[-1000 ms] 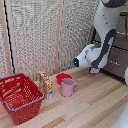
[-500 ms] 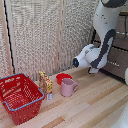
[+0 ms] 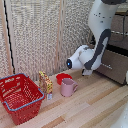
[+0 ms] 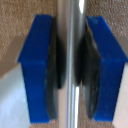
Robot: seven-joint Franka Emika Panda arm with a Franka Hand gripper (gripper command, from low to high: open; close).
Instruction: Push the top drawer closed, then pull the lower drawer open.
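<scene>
The white arm reaches across to the cabinet at the exterior view's right, and its gripper [image 4: 74,65] sits right at the front of the lower drawer [image 3: 114,64]. In the wrist view the drawer's slim silver bar handle [image 4: 75,60] runs straight through the gap between the two blue fingers [image 4: 37,70]. The black pads on the inner faces lie just beside the bar on both sides, one of them looking as if it touches; the jaws stand narrow around the handle, though whether they truly clamp it I cannot tell from here. Behind the bar is the grey-brown wood-grain front of that drawer, close to the fingertips.

Above the gripper, higher on the same cabinet, is the top drawer [image 3: 120,24], its darker front partly hidden by the arm's upper links; how far it stands out I cannot judge.

Well away from the gripper, on the light wooden surface [image 3: 95,107], stand a pink mug [image 3: 67,87], a red bowl [image 3: 63,78] just behind it, a small yellowish patterned box [image 3: 46,83] beside them, and a red wire shopping basket [image 3: 20,96] farthest off at the exterior view's left.
</scene>
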